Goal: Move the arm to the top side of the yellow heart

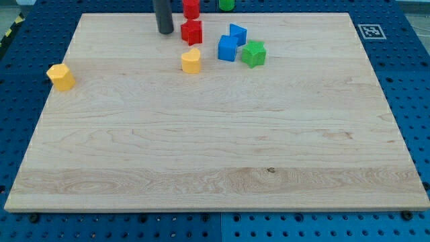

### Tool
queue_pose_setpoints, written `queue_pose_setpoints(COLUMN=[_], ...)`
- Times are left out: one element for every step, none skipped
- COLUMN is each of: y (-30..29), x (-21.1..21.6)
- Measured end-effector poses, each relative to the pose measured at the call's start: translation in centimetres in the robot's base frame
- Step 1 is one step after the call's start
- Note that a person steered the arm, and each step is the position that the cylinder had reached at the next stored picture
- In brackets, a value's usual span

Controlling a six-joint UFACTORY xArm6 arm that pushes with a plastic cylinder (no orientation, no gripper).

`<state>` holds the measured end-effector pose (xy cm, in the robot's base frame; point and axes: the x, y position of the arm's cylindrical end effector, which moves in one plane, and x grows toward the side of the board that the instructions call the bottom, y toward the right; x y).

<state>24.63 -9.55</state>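
Near the view's top edge, left of centre, my tip [164, 31] rests on the desk [215, 154], a pale wooden board lying on a blue perforated base [13, 101]. Rod dark, upright, cut off by the top of the frame. No fingers on this rig: the arm ends in the bare rod, holding nothing.

Yellow heart [191, 60] sits below and to the right of the tip, near but apart from it. Red block [191, 31], irregular shape, lies just right of the tip and directly above the heart; a narrow gap shows between rod and red block. Tip is thus up and to the left of the heart, not squarely above it.

Second red block [191, 7] at the very top edge, above the first, partly cropped; shape unclear. Green block [226, 4] to its right, mostly out of frame, shape cannot be told.

Right of the heart: blue cube-like block [228, 48], with another blue block [238, 33] just above and right of it, the two close or touching, hard to tell which. Green star-like block [254, 54] just right of the lower blue one.

Far left edge of the desk: a second yellow block [61, 76], roughly hexagonal, well apart from everything else.

Black-and-white marker tag [370, 31] on the base, off the desk's top right corner.
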Motion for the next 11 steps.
queue_pose_setpoints(y=[2.8, 6.6, 9.8, 12.6, 15.0, 13.1, 6.1, -0.2, -6.7, -7.1, -5.6], x=[0.8, 5.4, 10.7, 15.9, 21.4, 22.2, 22.2, 22.1, 21.3, 17.8, 12.8])
